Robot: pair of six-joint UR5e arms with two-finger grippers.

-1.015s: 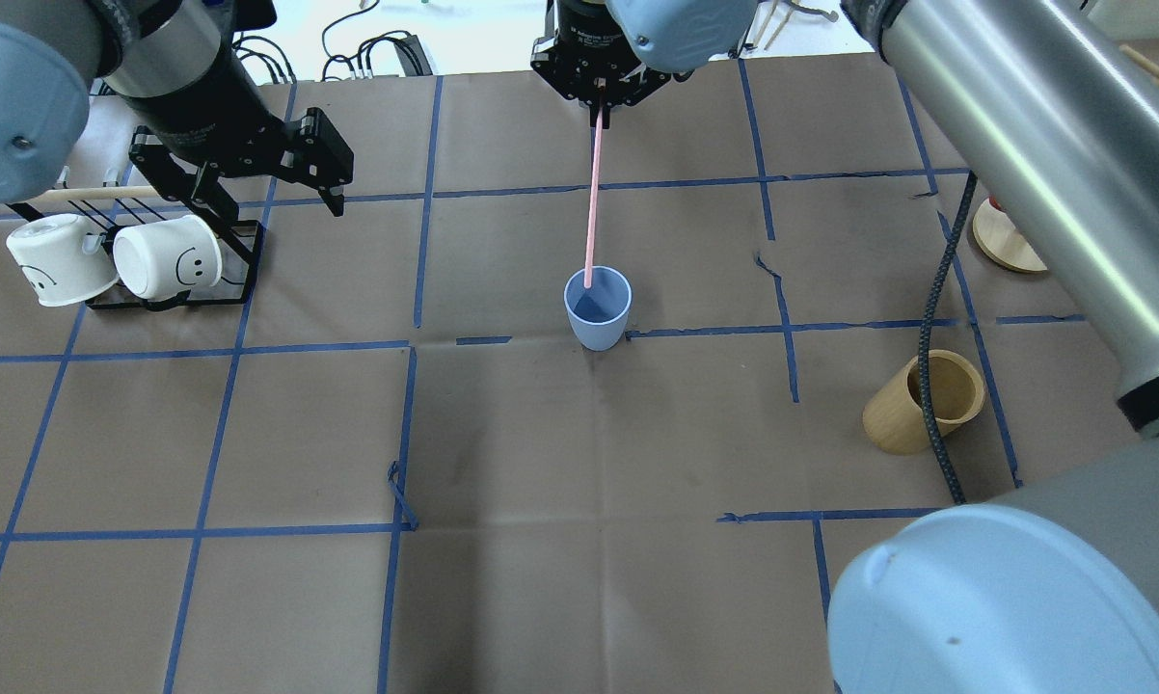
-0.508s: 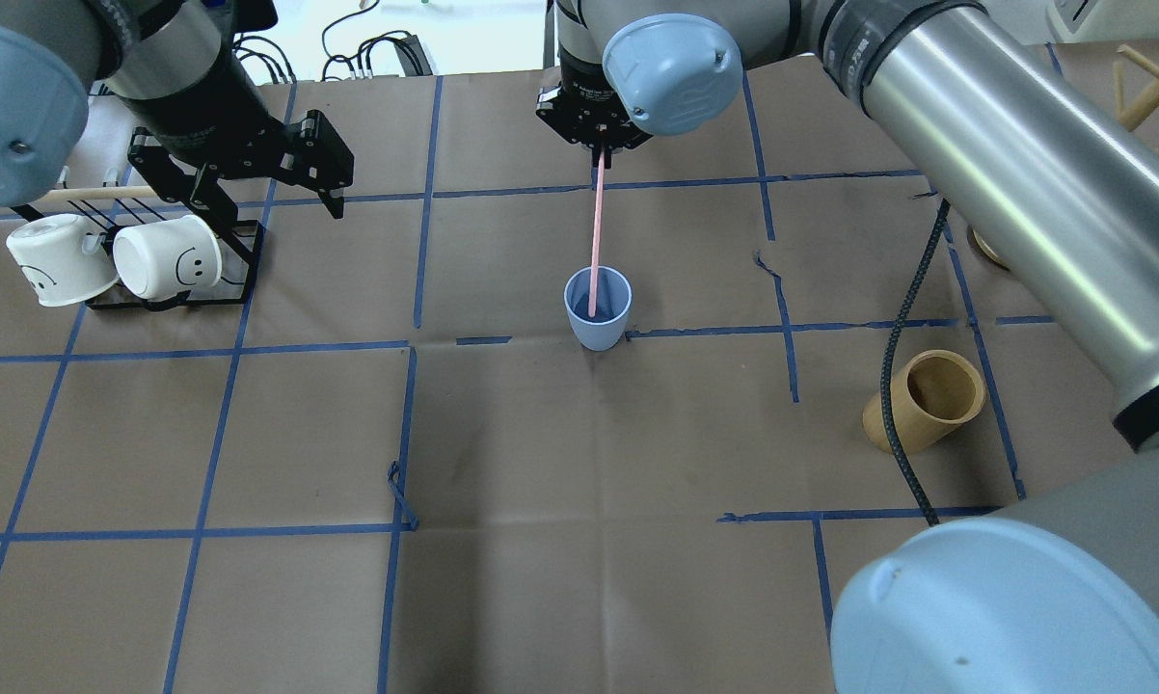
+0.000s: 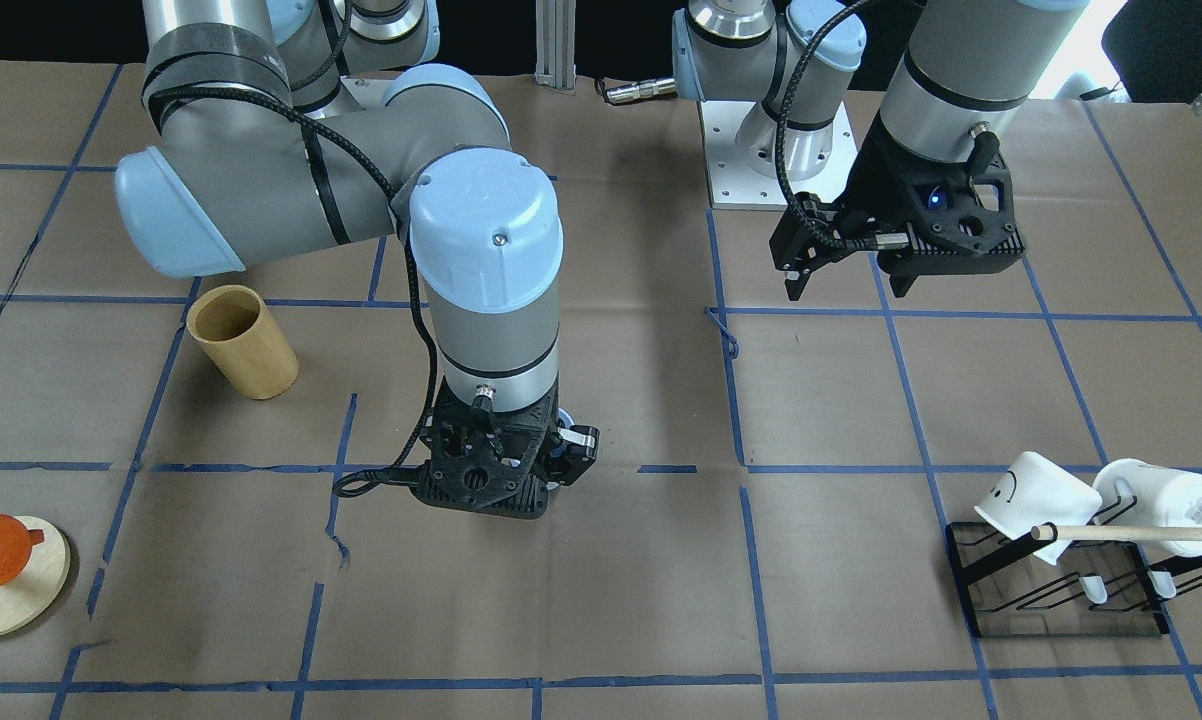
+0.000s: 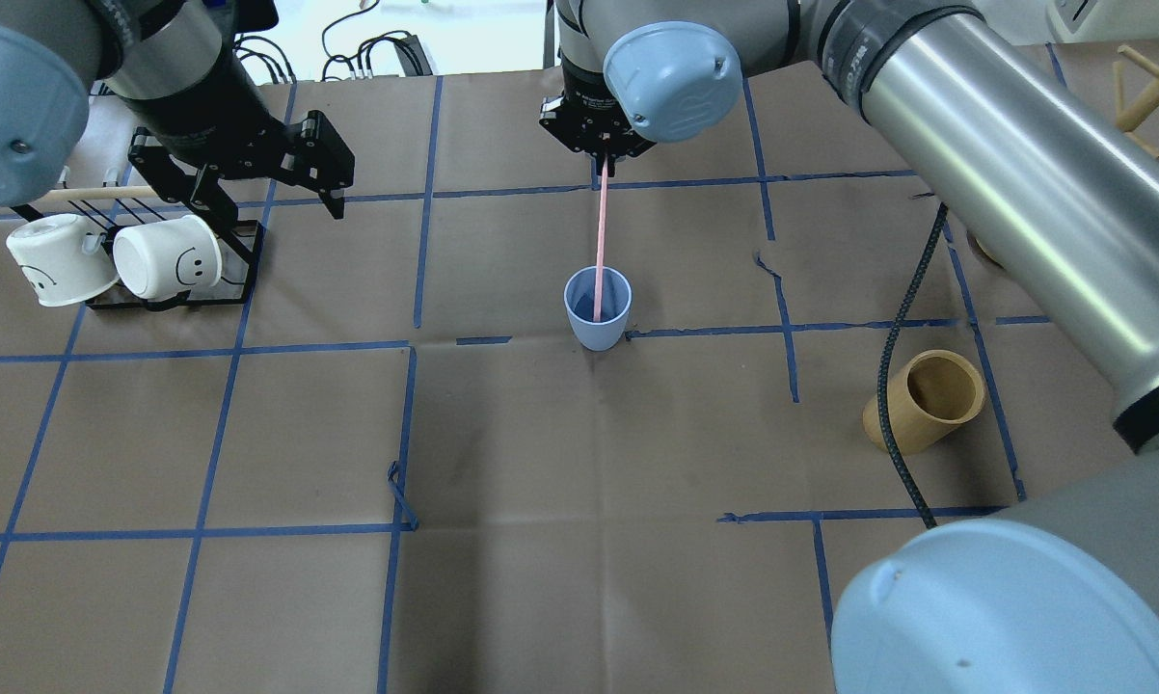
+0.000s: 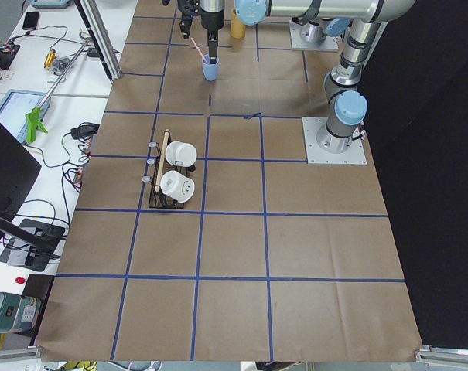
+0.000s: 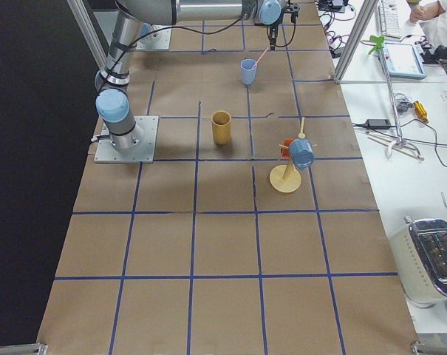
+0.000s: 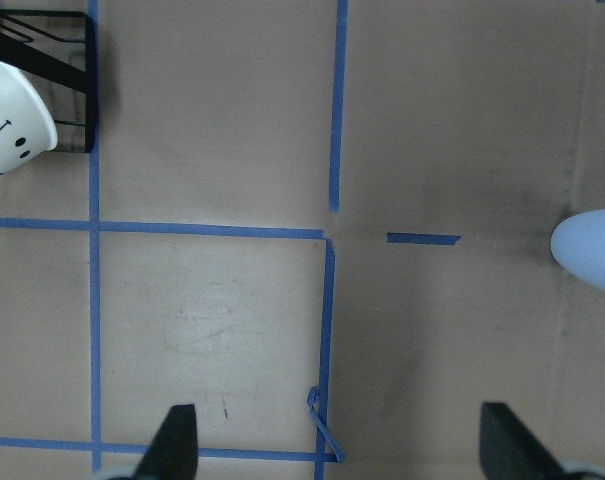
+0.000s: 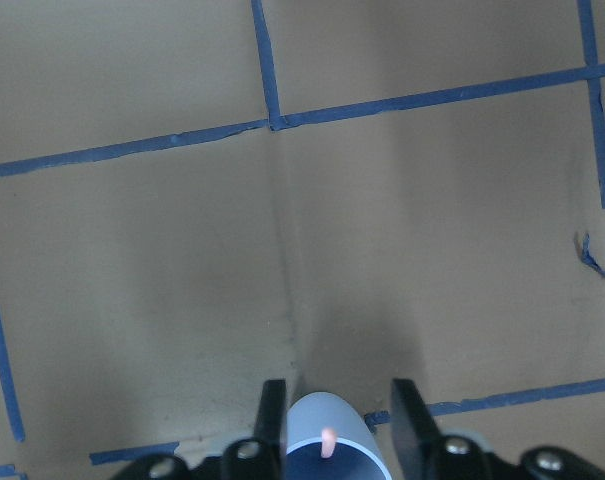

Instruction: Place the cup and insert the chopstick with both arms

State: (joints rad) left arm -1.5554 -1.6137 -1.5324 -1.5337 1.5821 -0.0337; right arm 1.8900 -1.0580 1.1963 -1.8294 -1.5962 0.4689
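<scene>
while the thin pink chopstick (image 4: 600, 231) stands tip-down in the small light blue cup (image 4: 594, 337) mid-table, your right gripper (image 8: 337, 400) has its jaws spread either side of the top end; left gripper (image 7: 342, 445) hangs wide open.

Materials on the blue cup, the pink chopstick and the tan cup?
Blue cup: likely plastic, matte, uniform pale colour, thin rim.
Chopstick: probably plastic, smooth even pink; too thin to be sure.
Tan cup: looks like wood or bamboo, matte, thick wall, warm natural tone.
</scene>
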